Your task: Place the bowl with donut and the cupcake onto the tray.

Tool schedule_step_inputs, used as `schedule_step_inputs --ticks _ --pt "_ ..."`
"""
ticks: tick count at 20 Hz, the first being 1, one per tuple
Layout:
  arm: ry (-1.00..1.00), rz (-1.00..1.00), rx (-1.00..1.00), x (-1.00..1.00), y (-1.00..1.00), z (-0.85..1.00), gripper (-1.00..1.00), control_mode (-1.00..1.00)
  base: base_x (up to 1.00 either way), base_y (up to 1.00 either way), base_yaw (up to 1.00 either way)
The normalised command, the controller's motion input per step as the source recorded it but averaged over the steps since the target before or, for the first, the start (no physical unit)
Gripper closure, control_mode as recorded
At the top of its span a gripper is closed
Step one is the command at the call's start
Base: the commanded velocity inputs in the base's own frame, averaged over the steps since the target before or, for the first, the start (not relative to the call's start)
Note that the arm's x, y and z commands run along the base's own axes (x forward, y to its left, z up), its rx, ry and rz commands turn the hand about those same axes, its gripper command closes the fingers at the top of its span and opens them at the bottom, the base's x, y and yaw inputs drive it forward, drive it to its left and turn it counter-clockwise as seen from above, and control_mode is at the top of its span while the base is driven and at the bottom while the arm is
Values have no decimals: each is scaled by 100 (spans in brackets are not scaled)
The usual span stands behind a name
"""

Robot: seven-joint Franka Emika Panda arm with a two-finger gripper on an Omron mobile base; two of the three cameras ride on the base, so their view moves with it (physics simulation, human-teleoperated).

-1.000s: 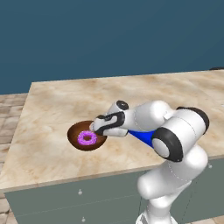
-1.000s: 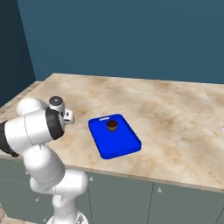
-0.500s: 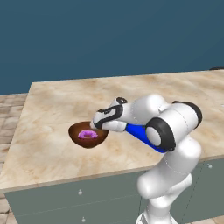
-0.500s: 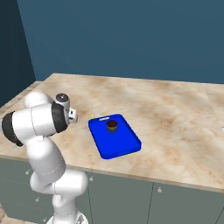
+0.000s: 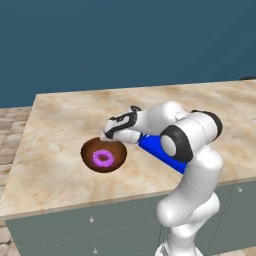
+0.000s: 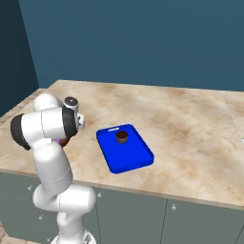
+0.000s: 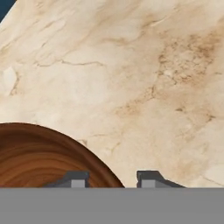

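The dark-brown bowl rests on the marble counter with the pink-iced donut inside it. My gripper is at the bowl's far right rim, pointing down. In the hand view the gripper straddles the rim of the bowl, one fingertip inside and one outside, drawn in on it. The blue tray lies to the right of the bowl, with the cupcake standing on its far half. In the left base view my arm covers most of the tray.
The counter's front edge runs close below the bowl, with grey cabinet fronts under it. Bare marble stretches behind and to the right of the tray. A dark blue wall stands behind the counter.
The hand has moved back toward the bowl's far rim and the jaws have drawn in from wide open. The bowl has shifted a little to the right; tray and cupcake stay where they were.
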Motion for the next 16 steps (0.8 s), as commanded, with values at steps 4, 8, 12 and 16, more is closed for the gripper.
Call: schedule_step_inputs --ticks 4,8,12,16 --pt "0 0 10 1 11 -11 100 -100 0 0 0" --pt "0 -1 11 0 0 0 100 -100 0 0 0" --pt "0 -3 4 0 -20 0 100 -100 0 0 0" --pt "1 -5 0 0 -50 0 100 -100 0 0 0"
